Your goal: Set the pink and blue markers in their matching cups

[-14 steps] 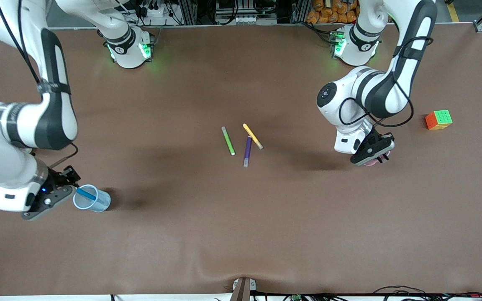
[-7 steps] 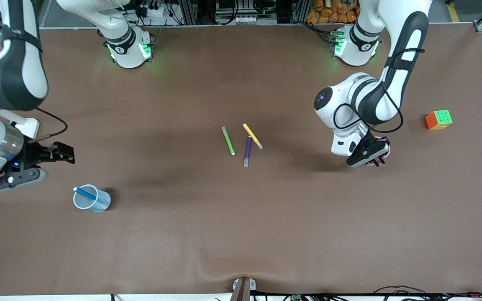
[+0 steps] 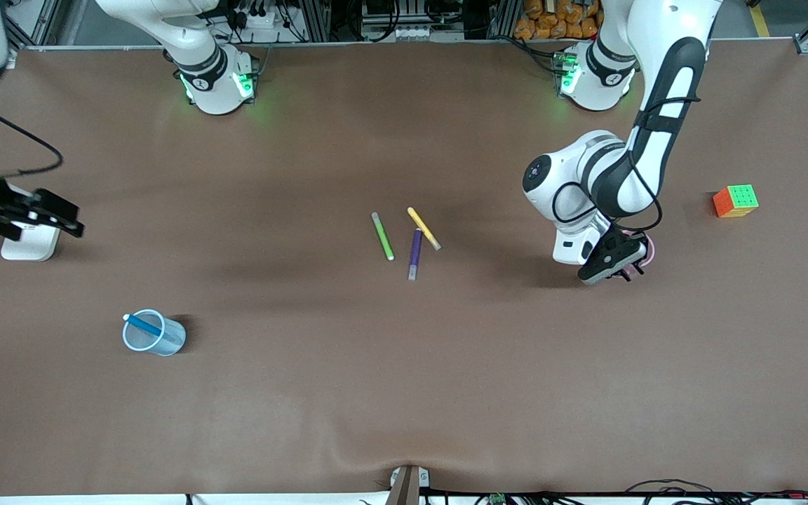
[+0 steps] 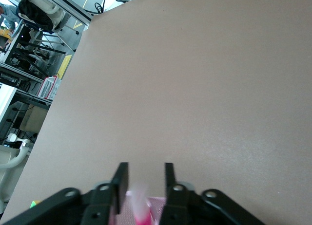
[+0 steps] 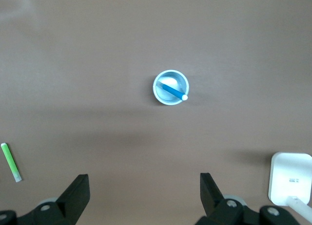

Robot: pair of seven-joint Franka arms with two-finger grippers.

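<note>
1. Surface: a matte brown table [image 3: 404, 393] with a slight ripple at its near edge; metal frames and cabling run along the edge where the arm bases stand.
2. Pale blue round plastic cup [image 3: 154, 334], upright, toward the right arm's end of the table. The bright blue slim marker [image 3: 143, 324] leans inside it, white end on the rim, long axis slanting toward the right arm's end.
3. Right gripper [image 3: 43, 219]: raised over bare table at that end, fingers spread wide, empty.
4. Left gripper [image 3: 618, 261]: over the pale pink cup [image 3: 646, 247], fingers narrow, with the magenta-pink marker [image 4: 143, 213] between them above the cup; whether they grip it cannot be told.
5. Green, yellow and purple markers lie mid-table.
</note>
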